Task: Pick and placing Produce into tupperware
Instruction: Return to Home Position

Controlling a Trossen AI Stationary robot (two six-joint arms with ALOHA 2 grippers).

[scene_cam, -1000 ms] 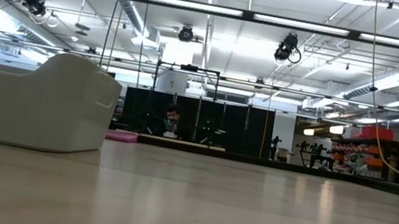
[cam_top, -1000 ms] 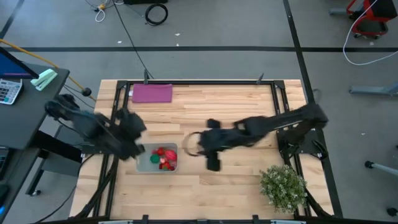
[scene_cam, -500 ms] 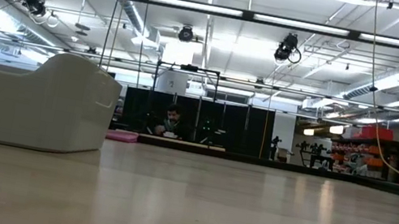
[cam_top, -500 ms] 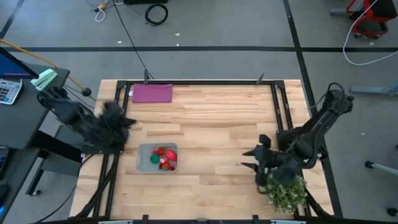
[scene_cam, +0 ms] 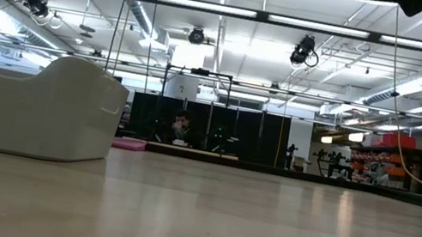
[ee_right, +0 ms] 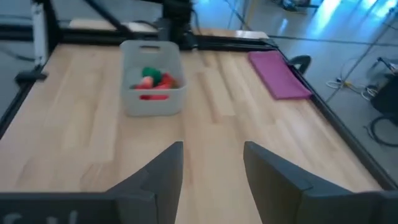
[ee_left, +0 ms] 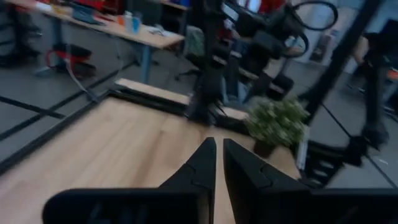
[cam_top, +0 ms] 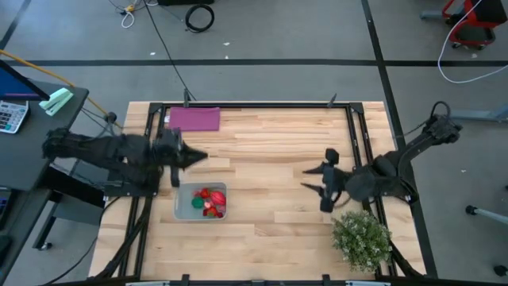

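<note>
The tupperware [cam_top: 179,208], translucent grey-white, sits on the table's left half and holds the produce [cam_top: 211,200]: several red pieces and one green. The right wrist view shows the same tupperware [ee_right: 152,102] with its produce [ee_right: 154,81], and in the low view the tupperware [scene_cam: 30,108] fills the left side. My left gripper [cam_top: 193,155] is shut and hovers just beyond the container's far edge, pointing toward the table's right; its own view shows the left gripper [ee_left: 219,163] over bare wood. My right gripper [cam_top: 316,187] is open and empty above the table's right half; the right gripper [ee_right: 211,163] faces the container.
A flat purple mat [cam_top: 194,119] lies at the far left corner. A bushy pale-green plant [cam_top: 361,238] stands at the near right corner. Bare wood lies between the container and my right gripper. Black frame rails border the table. A person [scene_cam: 181,128] sits far behind it.
My right gripper drew back from beside the container toward the table's right edge, swung near the plant, then came slightly back toward the far side. My left gripper pulled away from the container's left end toward the left edge, then reached out again beyond the container's far side.
</note>
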